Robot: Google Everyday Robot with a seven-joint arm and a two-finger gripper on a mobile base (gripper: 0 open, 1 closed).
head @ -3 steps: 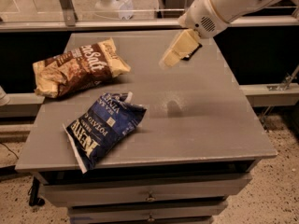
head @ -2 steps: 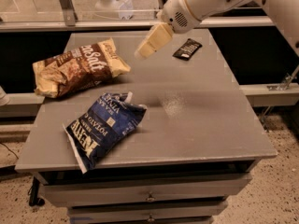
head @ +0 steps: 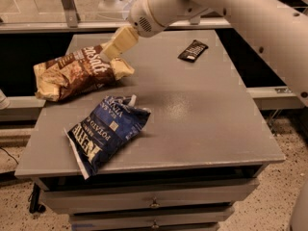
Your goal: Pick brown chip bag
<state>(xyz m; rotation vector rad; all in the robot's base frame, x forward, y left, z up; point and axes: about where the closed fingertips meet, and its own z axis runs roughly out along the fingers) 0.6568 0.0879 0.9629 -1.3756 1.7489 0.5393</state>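
Note:
The brown chip bag point(head: 77, 73) lies crinkled at the back left of the grey table point(head: 202, 119), dark brown with cream ends and white lettering. My gripper point(head: 111, 49) hangs from the white arm that comes in from the upper right. Its cream fingers point down-left and sit just above the right end of the brown bag. Nothing is held in it.
A dark blue chip bag point(head: 103, 131) lies at the front left of the table, near the edge. A small flat black packet point(head: 193, 50) lies at the back right. Drawers sit under the table top. A glass partition runs behind the table.
My gripper has swept left across the back of the table, from above the black packet to just above the brown bag's right end. The bags and the packet have not moved.

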